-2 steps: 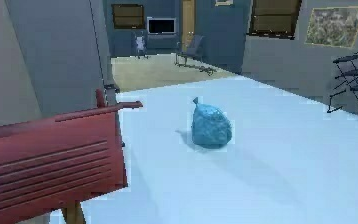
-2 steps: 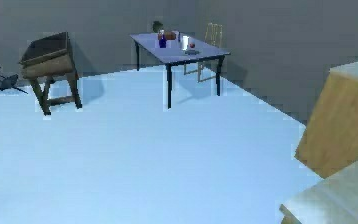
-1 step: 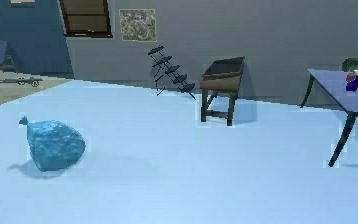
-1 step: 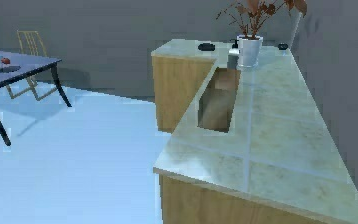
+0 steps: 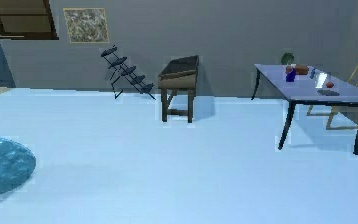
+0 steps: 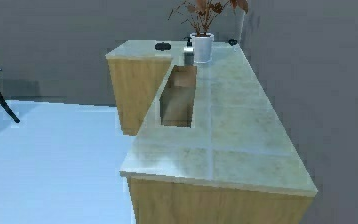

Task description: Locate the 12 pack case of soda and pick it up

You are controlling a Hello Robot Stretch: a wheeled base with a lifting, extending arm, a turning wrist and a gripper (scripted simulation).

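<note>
A dark rack (image 5: 125,72) leans on the wall beside a small wooden desk (image 5: 178,85). Small blue and red things (image 5: 290,74) sit along the far edge of the table (image 5: 287,90). A potted plant (image 6: 201,46) stands at the far end of the worktop (image 6: 237,130). I cannot tell the soda case's place or the gripper's state.

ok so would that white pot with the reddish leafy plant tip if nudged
Probably top-heavy: the reddish leaves spread wider than the small white pot, so a high nudge could tip it. It stands at the far end of the sunken sink in the pale stone counter, so it might fall in. Looks ceramic, likely breakable.
</note>
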